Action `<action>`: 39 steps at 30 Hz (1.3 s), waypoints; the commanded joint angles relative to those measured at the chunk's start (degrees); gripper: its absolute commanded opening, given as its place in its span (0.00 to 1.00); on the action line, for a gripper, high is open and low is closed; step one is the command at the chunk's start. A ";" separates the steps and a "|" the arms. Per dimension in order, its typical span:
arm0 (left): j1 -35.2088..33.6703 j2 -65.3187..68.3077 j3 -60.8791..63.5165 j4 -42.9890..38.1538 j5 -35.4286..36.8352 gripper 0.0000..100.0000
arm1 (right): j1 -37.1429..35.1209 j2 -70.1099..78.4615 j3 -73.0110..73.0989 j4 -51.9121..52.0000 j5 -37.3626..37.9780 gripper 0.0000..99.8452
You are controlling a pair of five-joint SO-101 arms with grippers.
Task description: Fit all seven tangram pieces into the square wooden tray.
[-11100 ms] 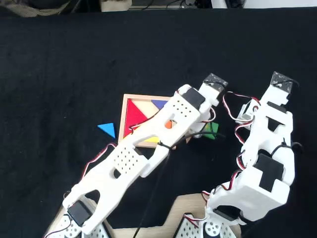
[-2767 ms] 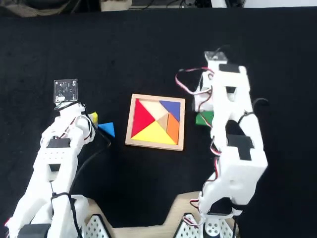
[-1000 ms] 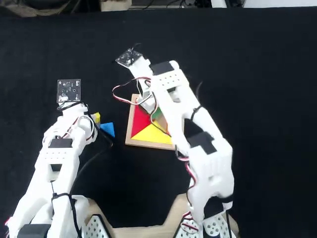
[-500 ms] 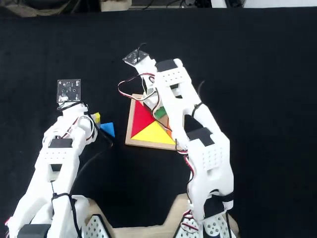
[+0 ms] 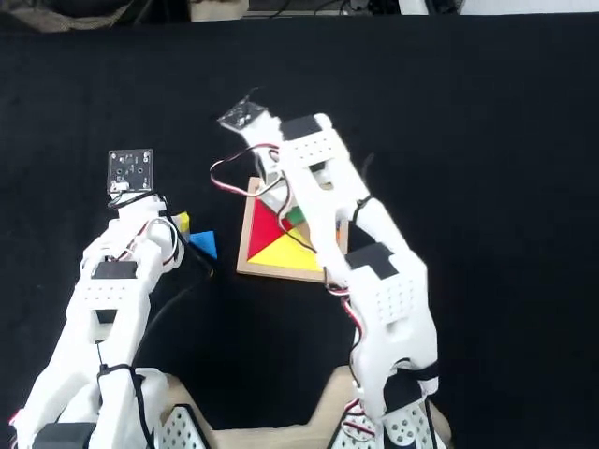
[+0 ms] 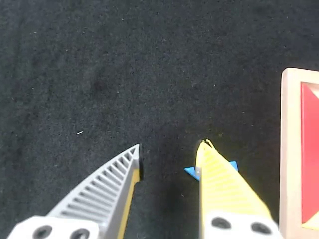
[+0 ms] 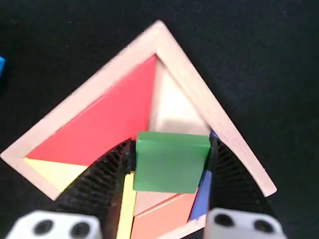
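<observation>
Green square, pinched by right gripper, hangs over tray beside its uncovered corner.

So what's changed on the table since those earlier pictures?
The right gripper picked the green piece up from right of the tray and carried it over the tray. The left gripper pulled back off the tray to the blue triangle, which stayed put.

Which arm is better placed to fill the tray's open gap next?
Right. The right gripper holds the green piece over the wooden tray, by its bare gap. The left gripper is open beside the tray, at the blue triangle.
</observation>
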 commanded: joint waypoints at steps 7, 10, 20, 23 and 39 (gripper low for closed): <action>0.84 -0.09 -0.48 -0.88 0.09 0.19 | -0.35 -0.48 -2.68 0.53 -0.09 0.19; 0.84 -0.09 -0.48 -0.79 0.09 0.19 | -0.62 -0.48 -2.68 0.53 -0.26 0.19; 0.84 -0.09 -0.48 -0.79 -0.18 0.19 | -0.44 -0.84 -3.38 4.22 0.00 0.19; 0.84 -0.09 -0.48 -0.79 -0.26 0.19 | -0.44 -0.75 -3.38 4.22 0.09 0.23; 0.84 -0.09 -0.40 -0.79 -0.26 0.19 | -0.09 -0.84 -8.40 4.31 4.84 0.18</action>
